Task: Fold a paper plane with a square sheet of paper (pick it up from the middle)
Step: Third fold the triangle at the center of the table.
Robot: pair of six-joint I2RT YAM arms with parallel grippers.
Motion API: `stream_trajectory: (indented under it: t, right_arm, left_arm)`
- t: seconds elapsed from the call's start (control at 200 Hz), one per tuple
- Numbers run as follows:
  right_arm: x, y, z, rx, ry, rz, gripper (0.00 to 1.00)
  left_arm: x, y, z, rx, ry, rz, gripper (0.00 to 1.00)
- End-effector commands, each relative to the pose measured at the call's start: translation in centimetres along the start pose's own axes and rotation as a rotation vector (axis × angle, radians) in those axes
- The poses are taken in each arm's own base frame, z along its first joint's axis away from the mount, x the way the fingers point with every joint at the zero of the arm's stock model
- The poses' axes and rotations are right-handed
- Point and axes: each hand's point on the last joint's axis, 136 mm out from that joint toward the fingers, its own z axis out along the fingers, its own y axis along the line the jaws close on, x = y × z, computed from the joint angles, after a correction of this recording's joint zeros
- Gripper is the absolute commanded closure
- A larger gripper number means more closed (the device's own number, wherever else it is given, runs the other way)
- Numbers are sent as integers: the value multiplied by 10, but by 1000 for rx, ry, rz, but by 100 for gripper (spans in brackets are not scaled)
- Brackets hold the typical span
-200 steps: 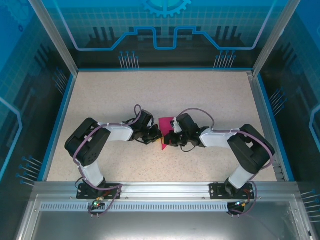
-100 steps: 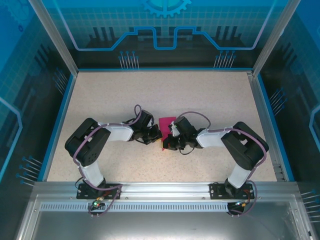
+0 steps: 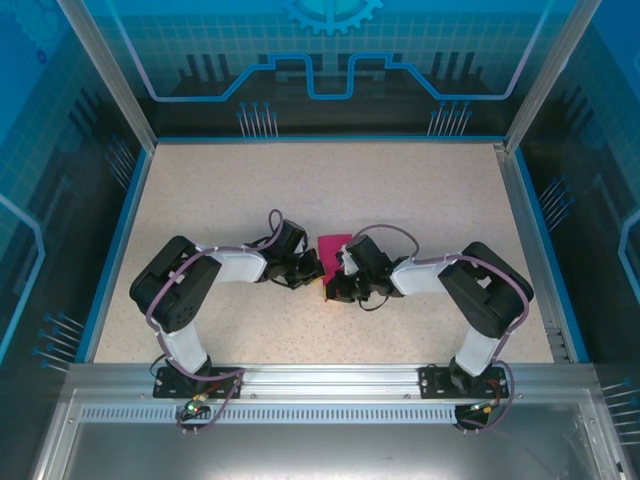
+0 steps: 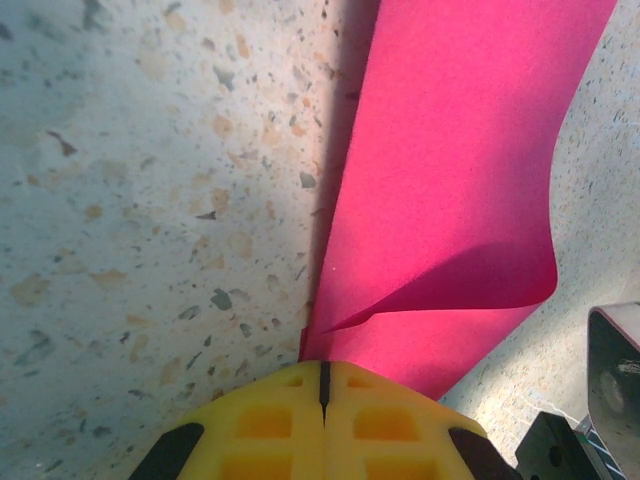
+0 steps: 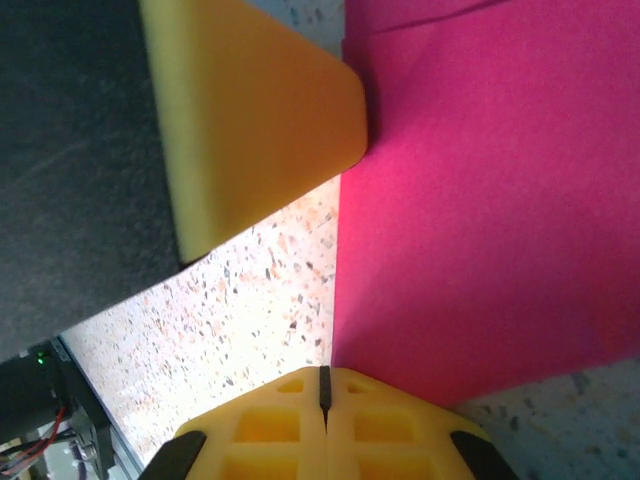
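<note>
Magenta-pink sheet of paper (image 3: 333,246), folded, with a curled flap, at table (image 3: 420,190) centre.

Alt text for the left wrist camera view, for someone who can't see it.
A magenta-pink sheet of paper stretches from the shut left gripper at the bottom up to the top right, its near part buckled into a curl. It lies over a speckled table; dark robot hardware shows at lower right.

Right arm (image 3: 432,276) shifted down, covering more paper (image 3: 333,244).

From above the arms hide most of the square sheet of paper (image 3: 333,243); both wrist views crop it.
</note>
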Motion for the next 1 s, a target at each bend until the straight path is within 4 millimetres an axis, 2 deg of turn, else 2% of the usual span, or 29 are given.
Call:
stream_trajectory:
  t: [0.0, 0.07, 0.275, 0.355, 0.42, 0.535, 0.67, 0.995]
  right_arm:
    - [11, 13, -3, -3, 18, -59, 100]
    - [14, 13, -2, -1, 20, -63, 100]
    - [19, -13, 7, 93, 40, -14, 100]
    - [14, -7, 6, 84, 31, -21, 100]
    - [7, 6, 0, 56, 12, -45, 100]
    - [-9, 30, -22, 3, -64, -90, 100]
    - [-23, 24, -40, 23, -131, -88, 100]
    - [-30, 6, -16, 32, -82, -51, 100]
  left_arm:
    - [10, 37, 1, -134, 25, -38, 100]
    - [10, 37, 1, -133, 24, -36, 100]
    - [10, 38, 2, -135, 26, -37, 100]
    - [11, 39, 2, -138, 25, -36, 100]
    - [11, 39, 2, -139, 26, -37, 100]
    - [10, 38, 2, -138, 24, -35, 100]
    - [10, 38, 1, -138, 23, -35, 100]
    - [10, 38, 2, -139, 25, -35, 100]
